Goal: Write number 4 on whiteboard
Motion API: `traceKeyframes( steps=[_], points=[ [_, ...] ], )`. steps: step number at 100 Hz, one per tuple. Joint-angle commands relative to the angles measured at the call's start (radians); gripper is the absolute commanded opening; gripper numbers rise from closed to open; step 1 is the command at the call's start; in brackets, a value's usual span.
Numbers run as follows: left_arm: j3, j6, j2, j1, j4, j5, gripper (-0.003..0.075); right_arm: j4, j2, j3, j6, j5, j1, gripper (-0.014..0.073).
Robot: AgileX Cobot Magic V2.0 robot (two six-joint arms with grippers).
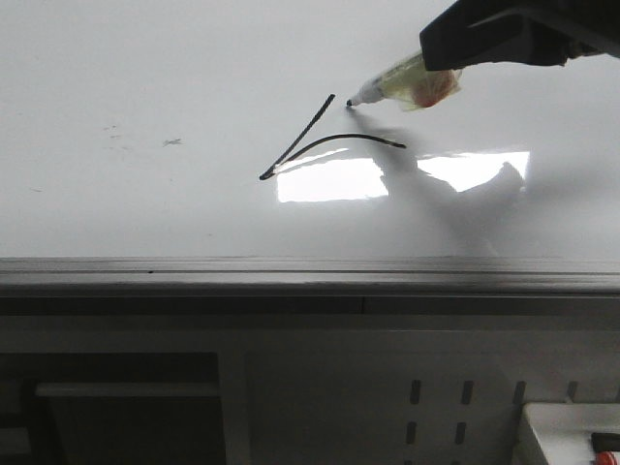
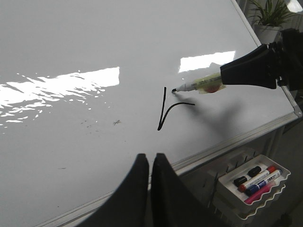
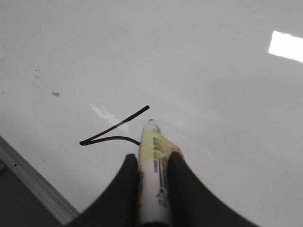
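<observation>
The whiteboard (image 1: 145, 58) is glossy white with a grey edge rail (image 1: 291, 276). Of the number 4 (image 1: 300, 134), two thin black strokes show: a slanted line and a curved crossbar running right from its lower end. They also show in the left wrist view (image 2: 162, 109) and the right wrist view (image 3: 114, 125). My right gripper (image 3: 153, 155) is shut on a white marker (image 3: 151, 139) with a yellowish label. The marker's tip (image 1: 353, 101) is at the board just right of the slanted line's top, above the crossbar. My left gripper (image 2: 150, 158) is shut and empty over the board's near edge.
Faint grey smudges (image 1: 170, 142) lie left of the strokes. A white tray (image 2: 279, 198) holding several markers hangs below the board on a grey perforated panel (image 1: 436, 397). A potted plant (image 2: 270, 14) stands beyond the board's far corner.
</observation>
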Motion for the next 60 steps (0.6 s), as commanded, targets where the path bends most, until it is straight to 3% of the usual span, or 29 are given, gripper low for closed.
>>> traceKeyframes(
  steps=[1, 45, 60],
  points=[
    [-0.029, -0.009, 0.007, 0.003, -0.033, -0.026, -0.0020, -0.011, -0.008, -0.037, -0.005, -0.099, -0.004, -0.0043],
    [-0.029, -0.009, 0.007, 0.003, -0.033, -0.026, -0.0020, -0.004, 0.032, -0.037, -0.005, -0.091, -0.004, -0.0043],
    [-0.029, -0.009, 0.007, 0.003, -0.033, -0.026, -0.0020, 0.000, 0.032, -0.037, -0.005, 0.012, -0.004, -0.0043]
  ],
)
